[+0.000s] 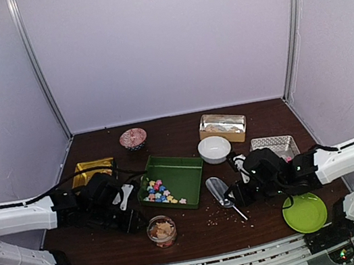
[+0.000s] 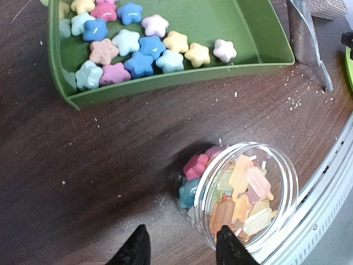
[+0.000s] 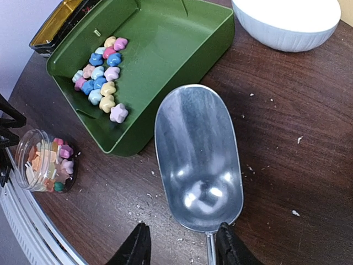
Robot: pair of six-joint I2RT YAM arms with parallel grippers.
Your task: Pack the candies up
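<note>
Pastel star-shaped candies (image 2: 138, 49) lie in a heap in the green tray (image 2: 182, 76), at mid-table in the top view (image 1: 160, 192). A clear jar (image 2: 248, 193) near the front edge holds more candies, some star-shaped, some pale orange and beige. My left gripper (image 2: 183, 248) is open just left of the jar, with bare table between its fingers and its right fingertip (image 2: 229, 249) at the jar's rim. The right gripper (image 3: 183, 247) is open, its fingers either side of the handle end of an empty metal scoop (image 3: 198, 154).
A white bowl (image 1: 214, 148) sits behind the scoop and a lime plate (image 1: 305, 212) at the front right. At the back are a foil-lined box (image 1: 222, 126), a metal tray (image 1: 274, 146), a small patterned bowl (image 1: 133, 138) and a gold packet (image 1: 92, 169). Pale crumbs dot the table.
</note>
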